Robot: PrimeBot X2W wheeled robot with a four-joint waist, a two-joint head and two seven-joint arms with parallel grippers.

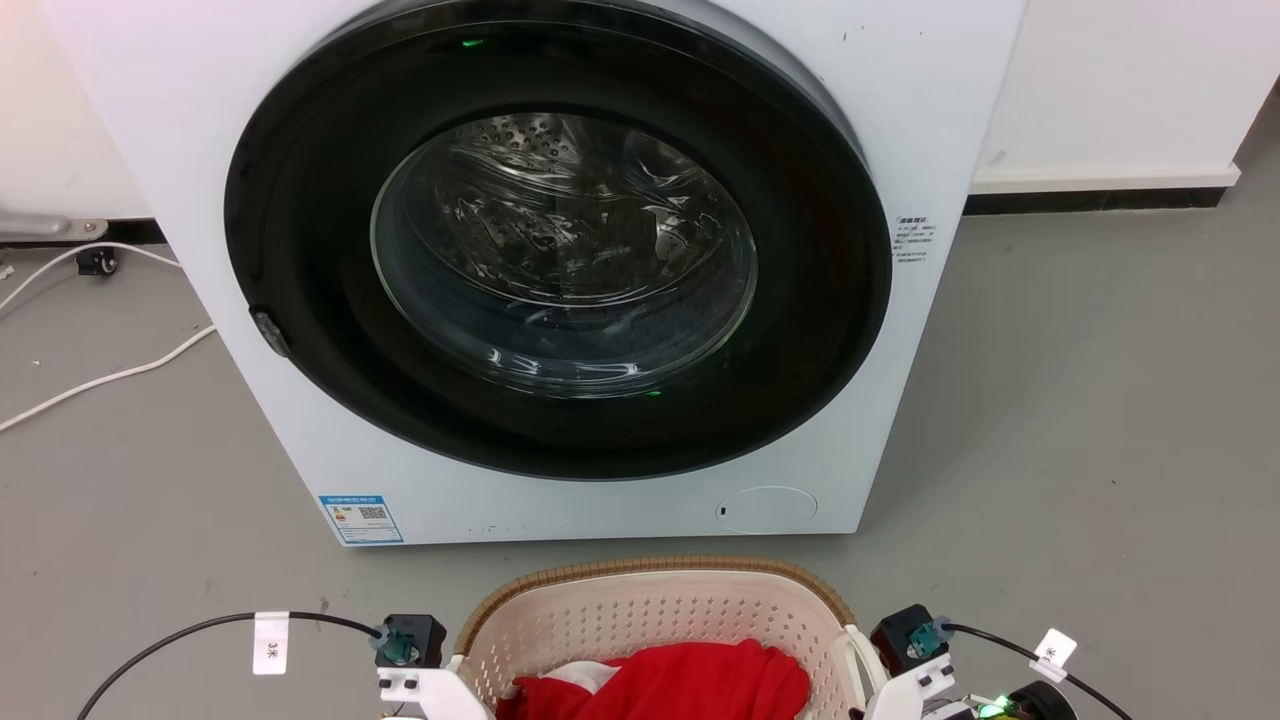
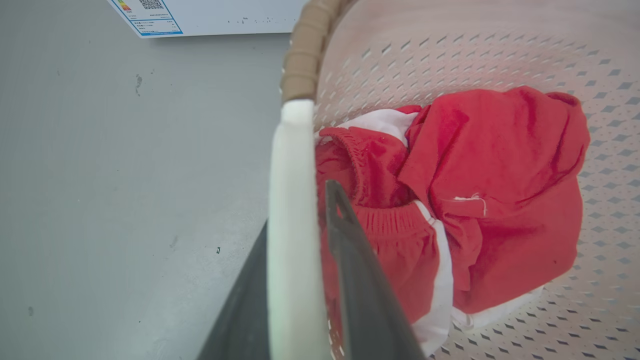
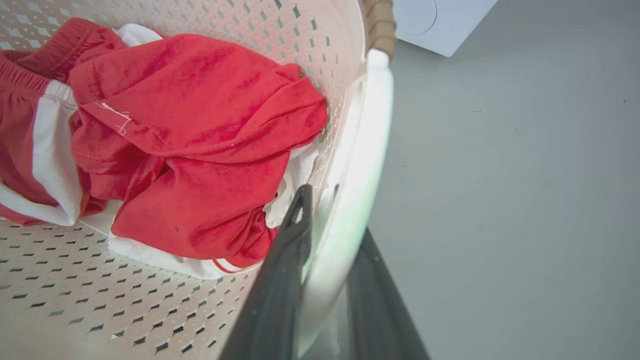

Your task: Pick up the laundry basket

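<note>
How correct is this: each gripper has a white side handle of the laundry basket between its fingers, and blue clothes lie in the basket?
Only the colour is wrong. The clothes in the laundry basket are red with white parts, as the left wrist view shows. The left gripper and the right gripper do each have a white side handle between the fingers.

— How much of the laundry basket [image 1: 655, 600] is lost in the head view?
— Its near half runs off the bottom edge, with most of the red clothes [image 1: 670, 685]. The washer [image 1: 900, 120] loses its top too.
— And its blue label [image 1: 361, 519]?
— Print too small to read.
— The left tool [image 2: 300, 205]?
— The blurred white handle [image 2: 292, 150] hides the tip of its outer finger; likewise for the right tool [image 3: 335, 210].
</note>
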